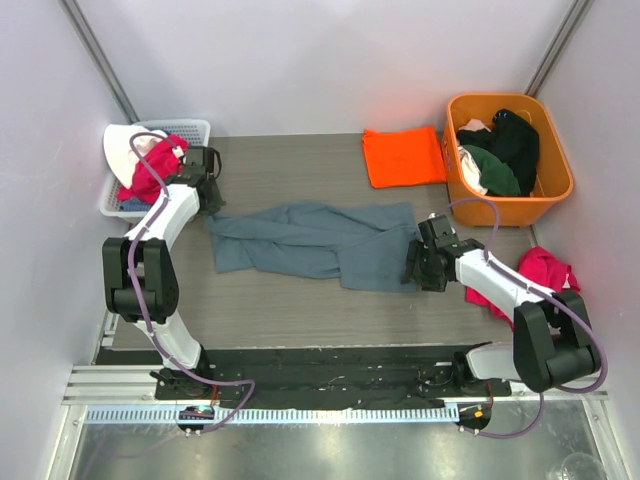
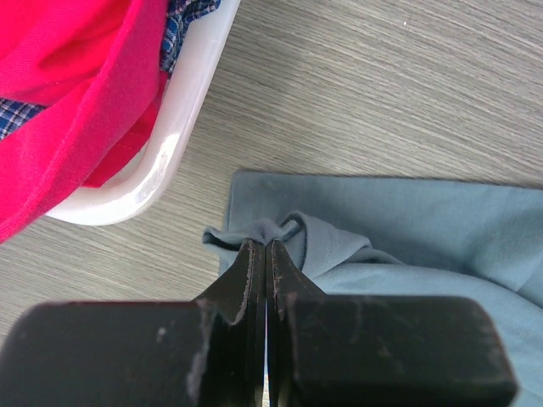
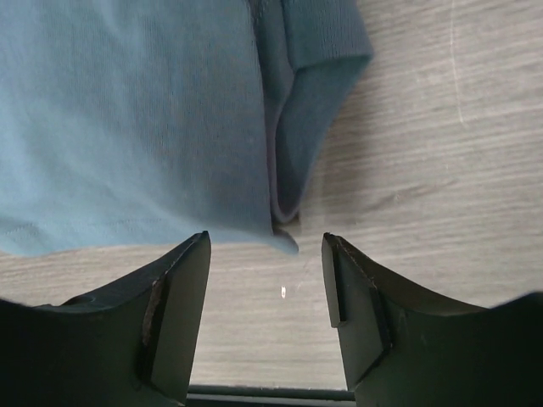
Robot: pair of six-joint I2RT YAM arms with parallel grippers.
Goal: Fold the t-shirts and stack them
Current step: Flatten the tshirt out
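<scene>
The slate blue-grey t-shirt (image 1: 320, 242) lies rumpled and stretched across the middle of the table. My left gripper (image 1: 210, 195) is shut on a bunched corner of this blue-grey t-shirt (image 2: 407, 237) at its left end, the fold pinched at the fingertips (image 2: 254, 254). My right gripper (image 3: 265, 242) is open at the shirt's right end, its jaws either side of the corner of the blue-grey t-shirt (image 3: 127, 127), not touching it. In the top view the right gripper (image 1: 418, 262) sits at that hem. The orange t-shirt (image 1: 402, 156) lies folded flat at the back.
A white basket (image 1: 195, 130) with red and checked clothes stands at the back left, right beside my left gripper; its rim (image 2: 182, 119) shows in the left wrist view. An orange tub (image 1: 555, 160) of dark clothes is at the back right. A red garment (image 1: 545, 270) lies by the right arm.
</scene>
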